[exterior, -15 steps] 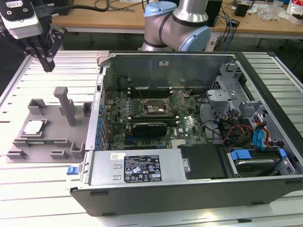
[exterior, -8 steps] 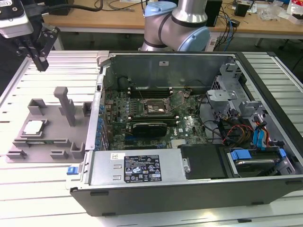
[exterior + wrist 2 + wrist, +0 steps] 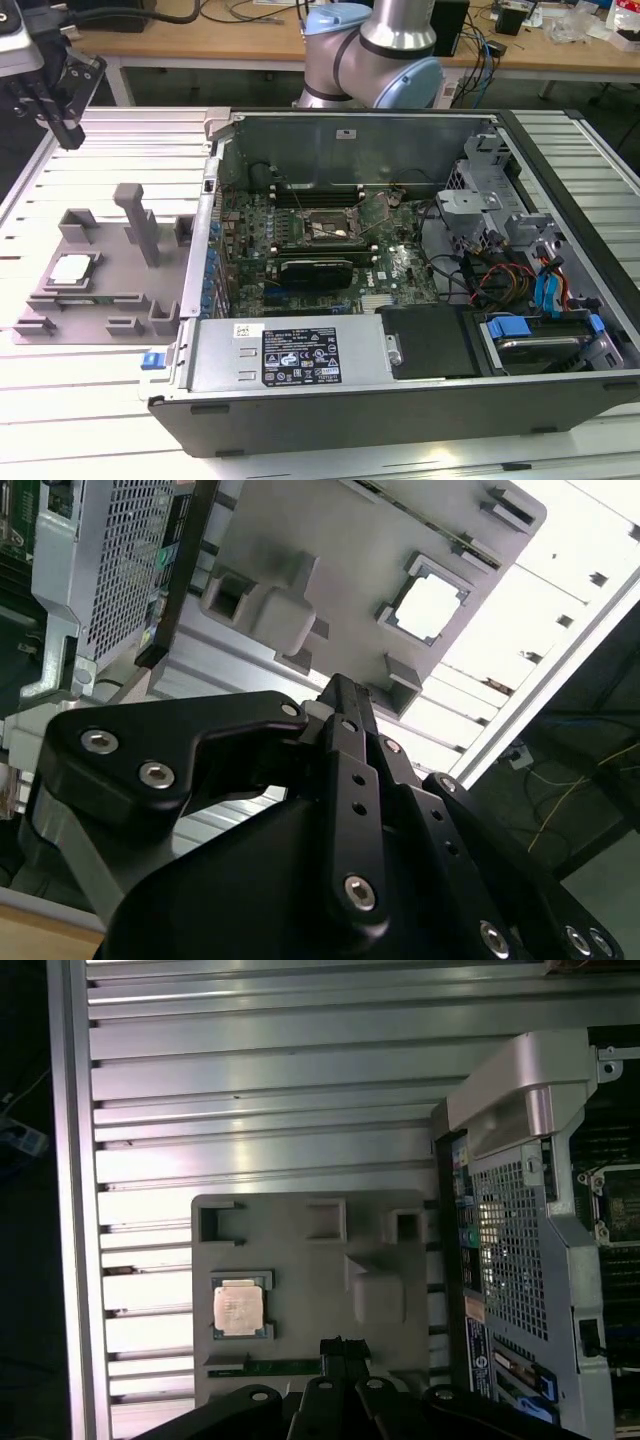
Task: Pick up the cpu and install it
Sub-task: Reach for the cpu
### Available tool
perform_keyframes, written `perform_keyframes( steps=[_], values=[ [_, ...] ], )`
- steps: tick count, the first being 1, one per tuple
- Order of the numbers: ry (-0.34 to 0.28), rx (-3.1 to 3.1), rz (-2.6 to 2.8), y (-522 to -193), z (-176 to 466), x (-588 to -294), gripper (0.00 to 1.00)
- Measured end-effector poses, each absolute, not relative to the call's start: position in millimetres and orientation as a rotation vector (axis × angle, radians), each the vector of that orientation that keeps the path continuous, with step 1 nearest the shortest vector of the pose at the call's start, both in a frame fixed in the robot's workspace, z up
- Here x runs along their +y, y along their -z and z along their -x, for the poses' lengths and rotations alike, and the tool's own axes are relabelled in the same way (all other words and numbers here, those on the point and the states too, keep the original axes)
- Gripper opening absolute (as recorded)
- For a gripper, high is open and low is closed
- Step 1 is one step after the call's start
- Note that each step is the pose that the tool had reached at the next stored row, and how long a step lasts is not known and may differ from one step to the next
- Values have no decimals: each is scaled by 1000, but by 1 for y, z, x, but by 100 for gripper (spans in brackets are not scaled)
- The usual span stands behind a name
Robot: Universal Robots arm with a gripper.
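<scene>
The end effector (image 3: pixel 68 135) hangs well above the grey fixture (image 3: pixel 130 298), its fingers closed on nothing. The cpu (image 3: pixel 72 268) lies flat in the fixture's square seat, below the fingertips and untouched.

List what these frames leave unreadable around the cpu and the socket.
cpu: second wrist view, top washed out by glare; markings lost.
Motherboard socket: exterior view, too small to judge its inside; first wrist view, cut by the frame edge.
Grey fixture: first wrist view, one edge hidden behind the gripper.
</scene>
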State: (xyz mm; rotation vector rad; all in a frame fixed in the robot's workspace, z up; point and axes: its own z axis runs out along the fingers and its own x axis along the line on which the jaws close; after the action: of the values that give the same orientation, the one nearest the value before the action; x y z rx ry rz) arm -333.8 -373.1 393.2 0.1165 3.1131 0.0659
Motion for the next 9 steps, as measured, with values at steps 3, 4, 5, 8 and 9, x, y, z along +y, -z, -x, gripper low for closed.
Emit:
perform_keyframes(
  steps=[3, 4, 5, 8, 9],
  values=[
    [-66, 3113, -116, -393, 340, -373, 11],
    [-66, 3112, -116, -392, 343, -373, 11],
    [-66, 3112, -117, -391, 347, -373, 11],
    [-66, 3111, -116, -387, 357, -373, 11],
    [-66, 3111, -116, -385, 361, -373, 11]
  ],
)
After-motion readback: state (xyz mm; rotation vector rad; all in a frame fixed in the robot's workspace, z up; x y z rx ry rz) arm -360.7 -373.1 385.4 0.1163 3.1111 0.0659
